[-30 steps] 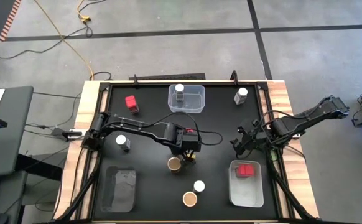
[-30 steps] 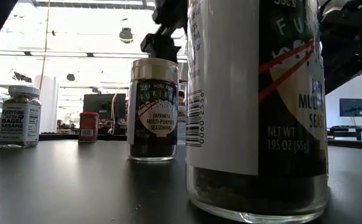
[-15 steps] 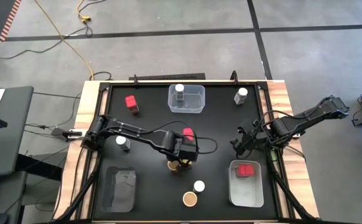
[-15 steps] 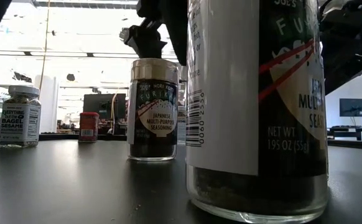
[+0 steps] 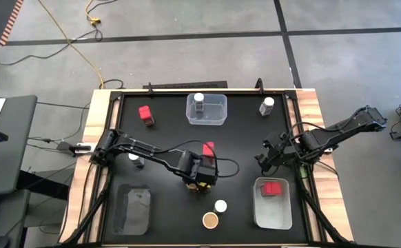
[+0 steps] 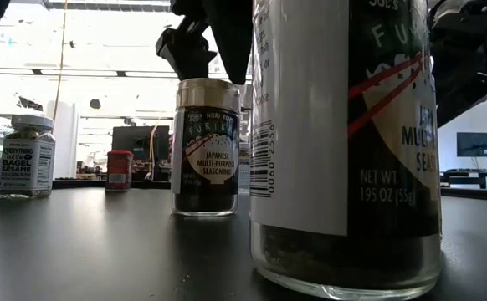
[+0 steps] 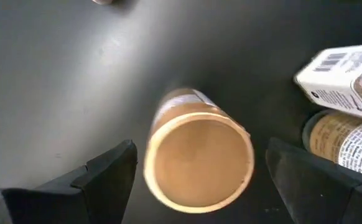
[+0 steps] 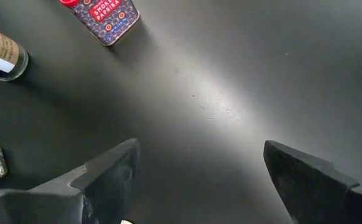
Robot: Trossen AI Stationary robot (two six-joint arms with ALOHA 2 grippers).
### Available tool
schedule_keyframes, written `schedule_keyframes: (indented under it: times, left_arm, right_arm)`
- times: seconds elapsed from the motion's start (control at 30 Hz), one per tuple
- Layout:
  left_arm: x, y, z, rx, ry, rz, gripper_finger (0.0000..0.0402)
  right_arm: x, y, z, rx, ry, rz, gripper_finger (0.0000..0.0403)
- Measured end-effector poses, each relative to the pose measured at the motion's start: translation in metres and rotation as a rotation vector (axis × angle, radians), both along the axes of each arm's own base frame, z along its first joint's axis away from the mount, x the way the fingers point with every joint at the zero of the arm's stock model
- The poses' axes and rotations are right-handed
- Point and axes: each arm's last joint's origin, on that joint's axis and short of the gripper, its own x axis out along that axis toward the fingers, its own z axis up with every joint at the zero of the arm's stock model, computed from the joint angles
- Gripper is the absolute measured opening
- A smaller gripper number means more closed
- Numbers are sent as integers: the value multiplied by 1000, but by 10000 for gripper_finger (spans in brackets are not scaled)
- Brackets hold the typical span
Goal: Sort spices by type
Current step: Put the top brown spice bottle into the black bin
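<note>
My left fingers (image 7: 196, 171) stand wide, hovering directly over a tan-lidded jar (image 7: 198, 159) near the middle of the worktop (image 5: 166, 207), one finger on either side of the lid and neither touching it; from overhead that jar is hidden under my left wrist (image 5: 199, 172). My right fingers (image 8: 199, 168) are spread wide too, holding nothing, above bare worktop toward the right edge. Spices as they lie: a red box (image 5: 209, 148) just behind my left wrist; another red box (image 5: 146, 114) near the back left corner; a third red box (image 5: 275, 187) inside the clear bin (image 5: 259, 210) at the front right corner. A white-lidded jar (image 5: 199, 101) stands in the clear bin (image 5: 221, 110) at the back edge; a second white-lidded jar (image 5: 267, 105) stands toward the back right corner; a third white-lidded jar (image 5: 135, 158) sits by the left edge, partly under my left arm; a fourth white-lidded jar (image 5: 220, 205) stands front of centre. Just beside it, nearer the front edge, stands the other tan-lidded jar (image 5: 210, 220). A further clear bin (image 5: 135, 210) sits at the front left corner. I cannot tell what it holds.
</note>
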Motion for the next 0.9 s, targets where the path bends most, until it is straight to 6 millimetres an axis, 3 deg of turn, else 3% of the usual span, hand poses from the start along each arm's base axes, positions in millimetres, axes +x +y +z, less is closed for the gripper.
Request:
schedule_keyframes:
  times: [0.23,0.57,0.9]
  left_arm:
    - [-3,-2,-19,-2,41,-4,341]
    - [-1,-3,-22,-20,21,-22,336]
    - [0,-3,-22,-24,11,-26,276]
  right_arm:
    - [0,0,0,1,-1,-2,372]
    - [0,0,0,1,-2,-2,372]
    - [0,0,0,0,-3,-2,372]
